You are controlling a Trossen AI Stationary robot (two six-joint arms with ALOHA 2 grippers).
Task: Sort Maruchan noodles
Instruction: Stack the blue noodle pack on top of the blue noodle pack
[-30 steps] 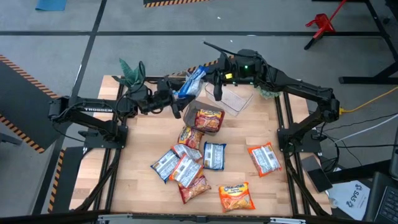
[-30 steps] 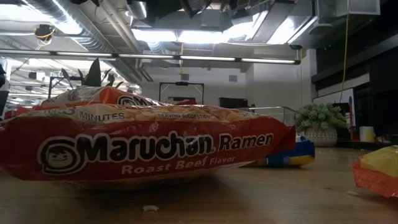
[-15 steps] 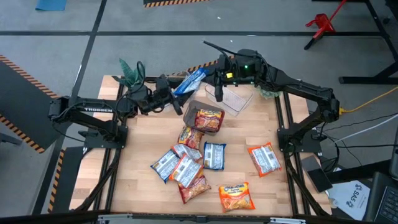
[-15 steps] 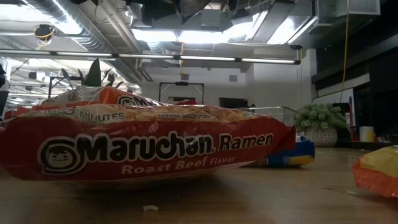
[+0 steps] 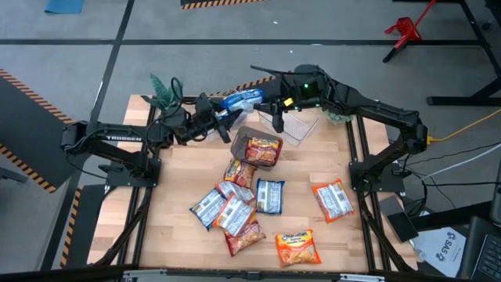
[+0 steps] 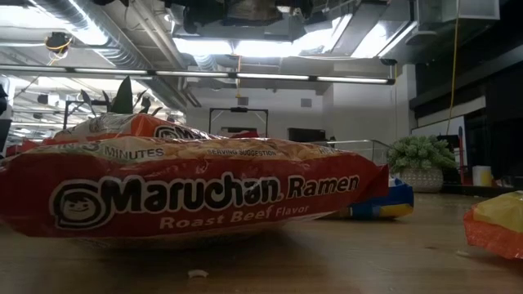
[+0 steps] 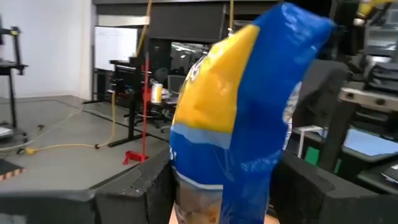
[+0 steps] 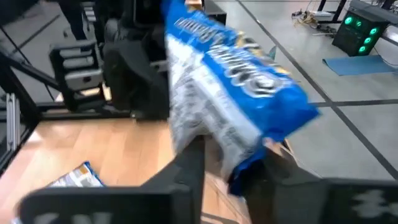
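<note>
A blue and yellow noodle packet (image 5: 241,99) hangs in the air over the table's far side, between my two grippers. My left gripper (image 5: 225,117) comes from the left and is shut on its left end. My right gripper (image 5: 271,108) comes from the right, with its fingers parted on either side of the packet's other end (image 8: 244,173). A red packet (image 5: 263,149) lies in a grey bin. Several more packets (image 5: 235,207) lie heaped mid-table, and the red Roast Beef one (image 6: 188,192) fills the low view. My left gripper has the packet's lower end (image 7: 217,186) pinched between its two fingers (image 7: 155,193), which come nearly level from the table's left. The packet stands up past the fingers, lifted clear of the table. My right gripper's fingers (image 8: 189,165) flank the other end; I cannot tell whether they touch it.
A clear bin (image 5: 297,125) stands right of the grey bin (image 5: 244,135), below my right gripper. Two orange packets (image 5: 333,200) (image 5: 297,247) lie apart at the near right. Small plants (image 5: 164,92) (image 5: 337,116) stand at the far corners. Bare wood shows along the left side.
The blue packet has tipped from slanting steeply toward the far edge to lying more nearly left to right between the two grippers. It stays clear of the table. Both wrists have turned slightly in place.
</note>
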